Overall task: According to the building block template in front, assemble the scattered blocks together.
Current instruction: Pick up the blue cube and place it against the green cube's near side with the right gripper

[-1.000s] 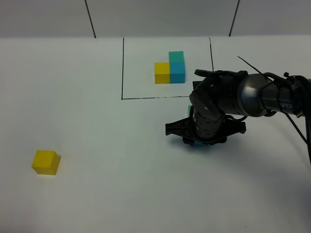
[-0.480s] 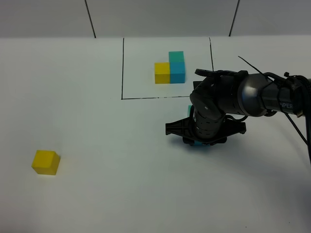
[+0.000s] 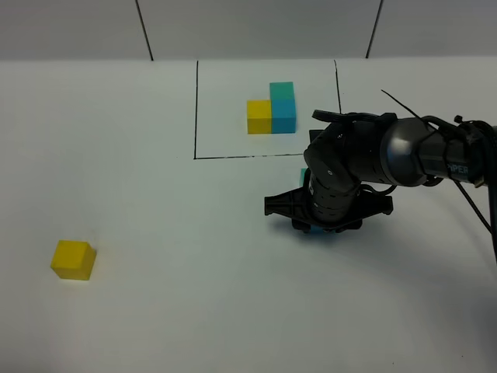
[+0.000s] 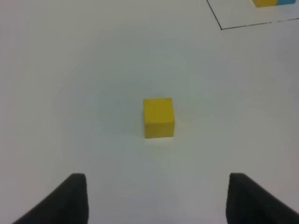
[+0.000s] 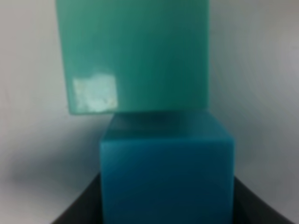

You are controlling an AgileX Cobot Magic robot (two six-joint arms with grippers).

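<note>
The template sits inside a thin black rectangle (image 3: 194,109) at the back: a yellow cube (image 3: 258,116), a blue cube (image 3: 284,116) and a teal cube (image 3: 282,91). My right gripper (image 3: 314,228) is down at the table in front of the frame. In the right wrist view its dark fingers (image 5: 79,210) touch both sides of the sky blue cube (image 5: 166,172), which is pressed against the teal-green cube (image 5: 133,53). The loose yellow cube (image 3: 74,259) lies far left. My left gripper (image 4: 156,177) is open, with the yellow cube (image 4: 159,117) ahead of it and apart.
The right arm's black body (image 3: 357,163) hides most of the blue and teal-green cubes from above; only slivers (image 3: 302,177) show. White table (image 3: 171,233) all round. A corner of the black frame (image 4: 222,25) shows in the left wrist view.
</note>
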